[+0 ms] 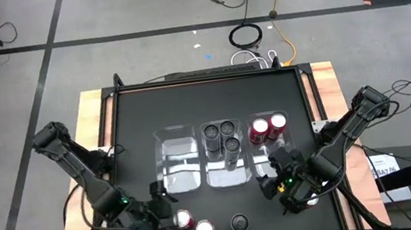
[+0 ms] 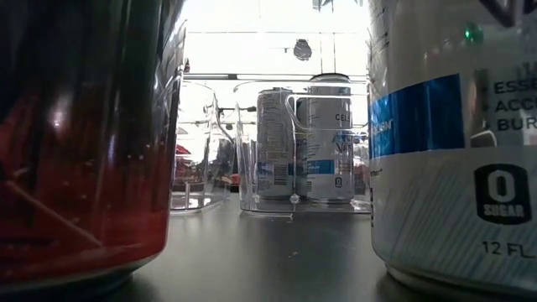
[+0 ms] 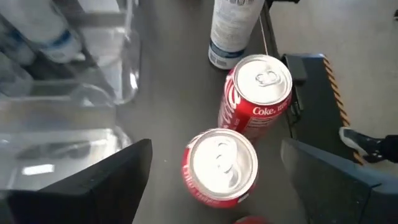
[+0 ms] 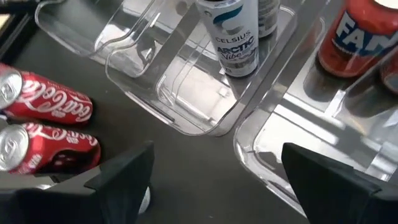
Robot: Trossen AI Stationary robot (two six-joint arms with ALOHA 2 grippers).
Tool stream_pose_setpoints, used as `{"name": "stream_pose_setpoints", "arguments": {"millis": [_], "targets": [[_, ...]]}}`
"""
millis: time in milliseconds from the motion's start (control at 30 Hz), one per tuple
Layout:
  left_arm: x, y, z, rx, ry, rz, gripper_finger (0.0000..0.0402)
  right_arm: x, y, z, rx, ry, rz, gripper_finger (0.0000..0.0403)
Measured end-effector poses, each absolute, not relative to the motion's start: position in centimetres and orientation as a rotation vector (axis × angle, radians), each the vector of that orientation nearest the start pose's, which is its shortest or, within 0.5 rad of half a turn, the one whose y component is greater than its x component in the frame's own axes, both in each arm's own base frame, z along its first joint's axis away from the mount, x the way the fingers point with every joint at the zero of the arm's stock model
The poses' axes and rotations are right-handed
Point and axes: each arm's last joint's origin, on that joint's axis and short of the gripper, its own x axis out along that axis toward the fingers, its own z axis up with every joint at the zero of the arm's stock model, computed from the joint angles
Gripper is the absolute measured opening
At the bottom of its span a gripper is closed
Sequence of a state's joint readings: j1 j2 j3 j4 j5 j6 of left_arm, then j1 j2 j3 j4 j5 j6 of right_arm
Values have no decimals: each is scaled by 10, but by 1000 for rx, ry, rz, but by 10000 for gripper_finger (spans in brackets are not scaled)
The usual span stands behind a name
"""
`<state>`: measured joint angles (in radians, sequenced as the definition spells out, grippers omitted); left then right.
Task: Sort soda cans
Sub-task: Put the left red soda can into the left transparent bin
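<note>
- Currently, my left gripper [image 3: 211,180]: wide open, empty, above nearest red can [image 3: 219,167] for pickup, front of empty left bin [image 1: 179,164].
- My right gripper [image 1: 276,181]: open, empty, waiting by bins.
- Loose grey can [image 1: 239,222]: front of mid bin [image 1: 227,173].

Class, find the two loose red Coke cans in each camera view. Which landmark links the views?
High: Coke cans at the lower edge, left of centre.
Low: one red can fills the left side.
Left wrist: both near centre.
Right wrist: both at the left edge.
Landmark: the clear bins, in all four.
</note>
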<state>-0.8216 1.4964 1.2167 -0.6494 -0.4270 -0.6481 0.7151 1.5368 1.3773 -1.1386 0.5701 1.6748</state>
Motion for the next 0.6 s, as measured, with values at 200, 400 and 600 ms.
{"name": "stream_pose_setpoints", "arguments": {"millis": [200, 400, 600], "targets": [[231, -227, 265, -139, 892, -136, 366, 227, 177, 299, 658, 813, -642, 345], [238, -230, 252, -122, 926, -120, 366, 227, 177, 299, 597, 832, -612, 345], [247, -228, 239, -111, 961, -89, 366, 227, 177, 299, 588, 834, -608, 345]]}}
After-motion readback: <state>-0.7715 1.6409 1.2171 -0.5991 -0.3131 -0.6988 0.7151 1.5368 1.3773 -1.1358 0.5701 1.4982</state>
